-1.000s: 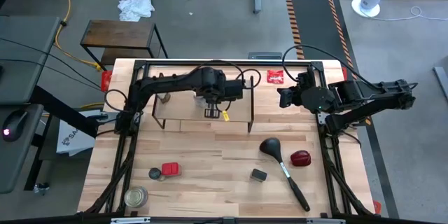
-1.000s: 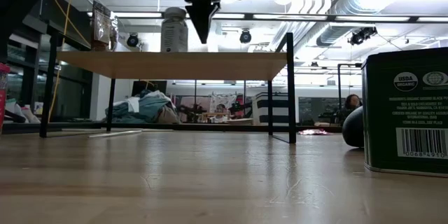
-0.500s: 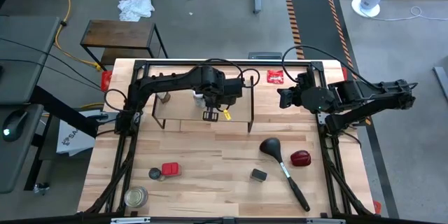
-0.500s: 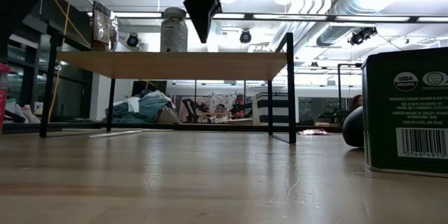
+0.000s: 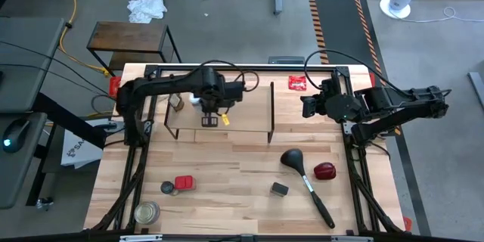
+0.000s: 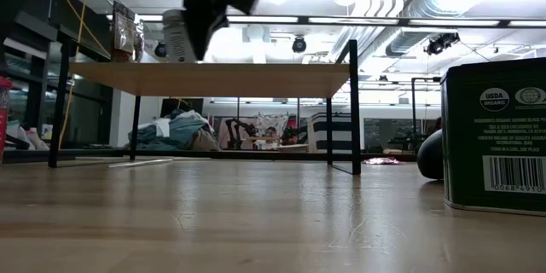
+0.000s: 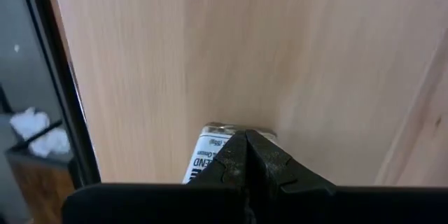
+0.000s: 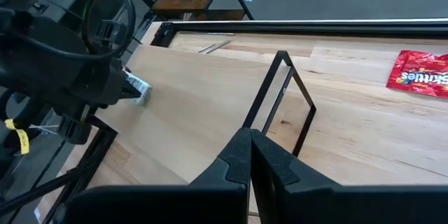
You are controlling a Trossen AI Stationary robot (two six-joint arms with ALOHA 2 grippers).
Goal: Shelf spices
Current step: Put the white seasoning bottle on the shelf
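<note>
Leftward along the shelf [image 5: 249,110] the left tool [image 5: 211,119] has slid since the earlier frame, and the white-capped jar [image 6: 177,37] has gone with it toward the shelf's left part, upper centre-left of the high view. Its fingers are pressed together, holding nothing (the tip sits right against the jar in the left wrist view, contact likely). Lower left on the tabletop [image 5: 227,170] lies the red square tin [image 5: 184,184]; the small black box [image 5: 280,189] is lower centre. At right, the right tool [image 5: 305,105] hangs closed and empty.
</note>
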